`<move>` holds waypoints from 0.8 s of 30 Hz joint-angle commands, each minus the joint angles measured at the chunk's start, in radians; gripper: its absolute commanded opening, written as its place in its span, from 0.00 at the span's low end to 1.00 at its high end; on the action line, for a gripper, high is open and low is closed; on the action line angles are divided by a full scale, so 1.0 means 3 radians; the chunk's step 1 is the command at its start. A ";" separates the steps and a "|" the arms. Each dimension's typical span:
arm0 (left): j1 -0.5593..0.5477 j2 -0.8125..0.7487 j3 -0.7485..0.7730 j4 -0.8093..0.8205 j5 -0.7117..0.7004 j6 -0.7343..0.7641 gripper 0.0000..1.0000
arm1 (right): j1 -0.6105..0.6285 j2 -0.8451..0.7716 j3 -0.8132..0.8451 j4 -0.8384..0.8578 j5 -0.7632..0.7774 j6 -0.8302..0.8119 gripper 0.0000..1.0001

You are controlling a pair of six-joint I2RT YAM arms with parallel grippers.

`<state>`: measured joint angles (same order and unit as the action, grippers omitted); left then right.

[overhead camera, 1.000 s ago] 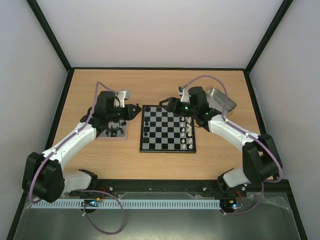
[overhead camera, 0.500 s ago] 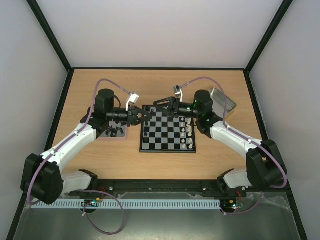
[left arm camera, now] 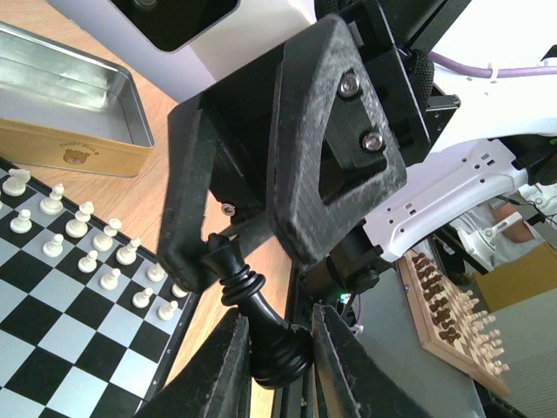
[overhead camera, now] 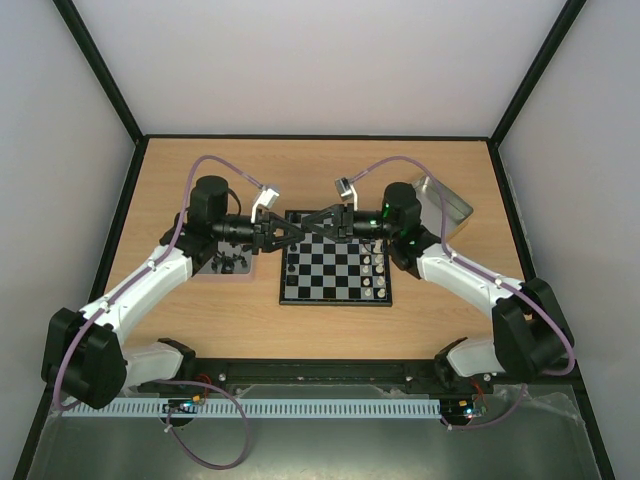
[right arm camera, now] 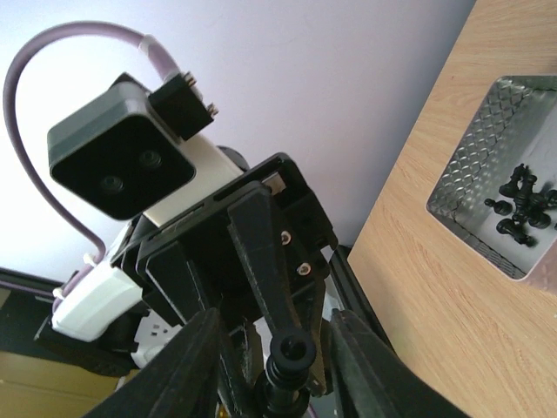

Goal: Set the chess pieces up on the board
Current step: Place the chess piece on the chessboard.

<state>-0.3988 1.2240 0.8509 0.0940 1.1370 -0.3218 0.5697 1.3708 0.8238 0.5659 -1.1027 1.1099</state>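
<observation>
Mid-air hand-over above the board at its far-left corner: left jaws clench a black piece by its base, right jaws bracket its head (gripping yet or not, I cannot tell), so the right must clamp before the left releases.

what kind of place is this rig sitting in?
Most likely a robot lab test cell, though that is a guess. A wooden table is boxed in by plain white panels. The left arm and right arm are bolted at its near edge. A small chessboard serves as the prop.
</observation>
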 commanded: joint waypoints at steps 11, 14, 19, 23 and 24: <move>-0.0005 -0.0033 0.0102 -0.0197 -0.0185 0.0164 0.38 | 0.0059 -0.0060 0.0244 -0.0500 0.0508 -0.0569 0.04; 0.0000 -0.0010 0.0108 -0.0333 -0.0539 0.0182 0.59 | 0.0064 -0.0151 0.0269 -0.0868 0.1086 -0.1039 0.04; 0.0028 -0.0115 0.0003 -0.0436 -0.1504 0.0070 0.79 | 0.0113 -0.0207 0.0249 -0.1463 0.2430 -0.1906 0.04; 0.0140 -0.0277 -0.0123 -0.0405 -0.2184 -0.0199 0.84 | 0.0247 -0.0139 0.0128 -0.1529 0.3417 -0.2262 0.04; 0.0170 -0.0324 -0.0158 -0.0391 -0.2340 -0.0273 0.84 | 0.0292 -0.0110 0.0099 -0.1525 0.3581 -0.2328 0.04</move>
<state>-0.3817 1.1908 0.8387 -0.0227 0.6857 -0.3279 0.6151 1.3315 0.8730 0.1764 -0.3901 0.5938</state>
